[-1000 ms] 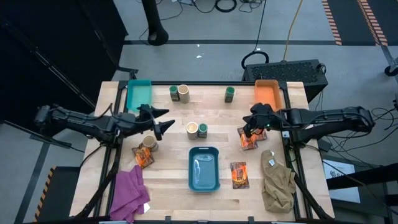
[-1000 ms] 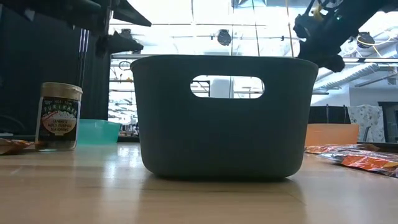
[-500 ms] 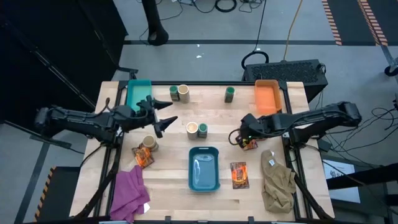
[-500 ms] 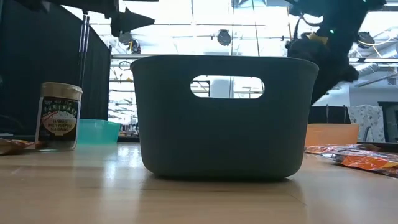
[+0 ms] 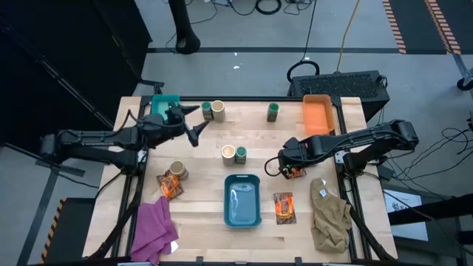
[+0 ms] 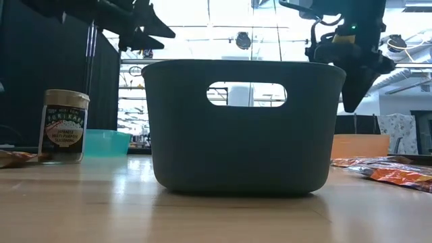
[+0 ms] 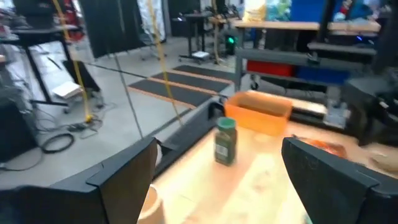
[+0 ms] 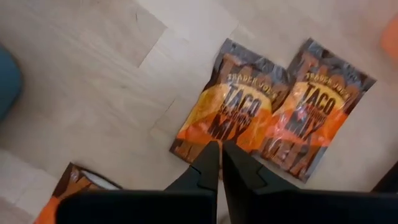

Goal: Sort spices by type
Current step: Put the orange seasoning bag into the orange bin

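- Right fingers (image 8: pixel 219 163) pressed together, empty, poised just above the near edge of two taco seasoning packets (image 8: pixel 231 111) lying side by side on the desk (image 8: pixel 93 81).
- Left fingers (image 7: pixel 217 180) spread wide, empty, raised over the desk's far left part.
- Green jar (image 7: pixel 226 140) upright ahead of left fingers, orange bin (image 7: pixel 257 112) beyond.
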{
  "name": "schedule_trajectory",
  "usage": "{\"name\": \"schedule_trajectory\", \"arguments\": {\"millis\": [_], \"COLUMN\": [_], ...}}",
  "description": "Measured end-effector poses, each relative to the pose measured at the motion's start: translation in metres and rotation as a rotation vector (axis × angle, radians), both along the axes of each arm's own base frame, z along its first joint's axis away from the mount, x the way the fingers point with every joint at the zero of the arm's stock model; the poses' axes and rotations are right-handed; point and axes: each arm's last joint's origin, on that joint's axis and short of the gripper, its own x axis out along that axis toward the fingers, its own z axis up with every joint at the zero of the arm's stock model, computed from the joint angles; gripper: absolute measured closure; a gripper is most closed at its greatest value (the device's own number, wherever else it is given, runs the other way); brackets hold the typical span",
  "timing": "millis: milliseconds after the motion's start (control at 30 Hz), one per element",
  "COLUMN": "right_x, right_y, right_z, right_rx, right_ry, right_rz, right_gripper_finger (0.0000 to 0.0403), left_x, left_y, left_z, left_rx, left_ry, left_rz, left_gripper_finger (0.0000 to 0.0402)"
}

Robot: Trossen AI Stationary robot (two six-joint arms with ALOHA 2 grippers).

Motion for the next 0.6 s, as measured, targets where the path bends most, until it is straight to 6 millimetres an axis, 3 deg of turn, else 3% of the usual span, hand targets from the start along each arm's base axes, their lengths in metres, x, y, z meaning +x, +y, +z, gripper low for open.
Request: {"name": "schedule_trajectory", "arguments": {"millis": [433,600], "right_x": [0.004,0.009], "right_y": [0.002,-0.002], "right_z": [-0.002,-0.023], "right_rx": [0.063,0.038], "right_ry": [-0.051,0.001], "right_rz": [-0.174,-0.21], "right_gripper_finger": [0.0251,0.0207], "left_x": [-0.008,-0.011], "left_y": [0.01,0.012], "left_z": [0.005,0.005], "left_rx": [0.06,0.068], "left_ry": [0.024,0.038], "left_rz": [0.058,0.076], "left_gripper_finger": [0.0052,0.0052]}}
